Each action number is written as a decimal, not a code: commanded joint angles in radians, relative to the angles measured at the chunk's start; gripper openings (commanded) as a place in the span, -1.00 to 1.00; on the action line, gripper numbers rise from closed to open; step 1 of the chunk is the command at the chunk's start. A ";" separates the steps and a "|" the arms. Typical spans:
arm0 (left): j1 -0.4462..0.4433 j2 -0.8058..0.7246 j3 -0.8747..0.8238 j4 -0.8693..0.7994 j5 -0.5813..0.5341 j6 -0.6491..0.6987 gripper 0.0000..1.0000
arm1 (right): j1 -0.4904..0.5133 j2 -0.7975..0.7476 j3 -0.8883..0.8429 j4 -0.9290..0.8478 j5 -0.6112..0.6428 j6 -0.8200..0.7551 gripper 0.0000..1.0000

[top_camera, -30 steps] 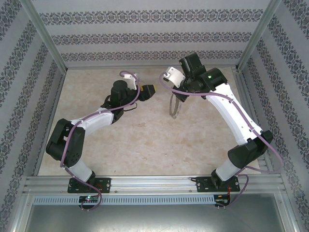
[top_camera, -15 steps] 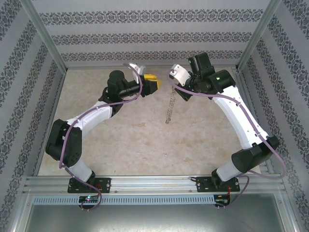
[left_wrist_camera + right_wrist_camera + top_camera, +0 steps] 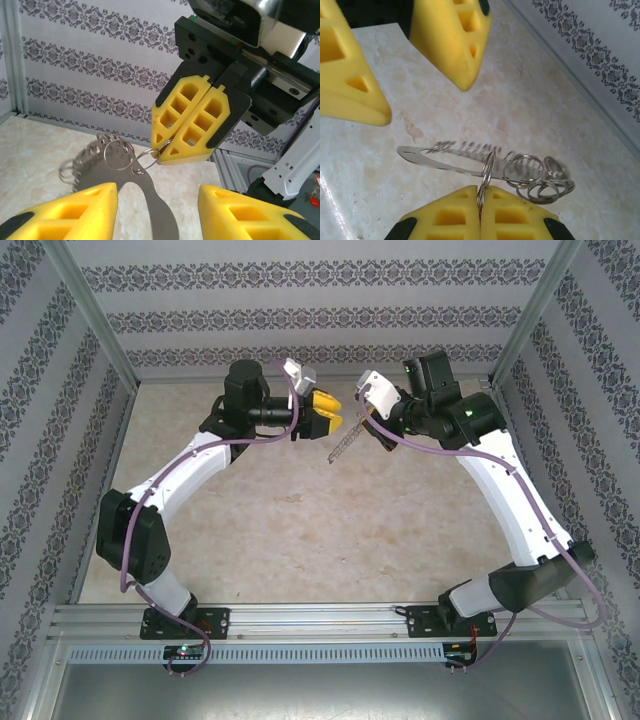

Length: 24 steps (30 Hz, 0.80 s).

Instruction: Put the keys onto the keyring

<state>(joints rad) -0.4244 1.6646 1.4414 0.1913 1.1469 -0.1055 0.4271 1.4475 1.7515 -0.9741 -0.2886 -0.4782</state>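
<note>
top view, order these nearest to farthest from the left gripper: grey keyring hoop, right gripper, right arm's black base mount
1. the thin grey metal keyring hoop, hanging just right of the left gripper, at its open fingers.
2. the right gripper, a little further right, shut on a wire loop at the hoop's rim.
3. the right arm's black base mount, far off at the near edge, lower right.

Tight squeeze at the far end — the keyring [image 3: 342, 445] dangles between left gripper [image 3: 336, 416] and right gripper [image 3: 161, 150], filling the narrow gap between them. Beneath both arms the table [image 3: 300, 530] lies open, though the back wall [image 3: 300, 350] crowds close behind.
</note>
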 commanded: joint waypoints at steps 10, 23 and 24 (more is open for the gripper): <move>-0.007 0.115 0.249 -0.420 0.201 0.294 -0.12 | -0.010 -0.051 -0.004 0.040 -0.090 0.010 -1.00; -0.009 0.208 0.433 -0.656 0.264 0.454 -0.14 | 0.016 -0.058 -0.003 0.044 -0.107 0.009 -1.00; -0.009 0.214 0.447 -0.669 0.266 0.461 -0.14 | 0.018 -0.056 -0.003 0.045 -0.110 0.008 -1.00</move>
<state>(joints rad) -0.4248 1.8595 1.8336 -0.4015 1.3621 0.2867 0.4301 1.4185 1.7508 -0.9741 -0.3656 -0.4751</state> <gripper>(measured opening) 0.429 0.072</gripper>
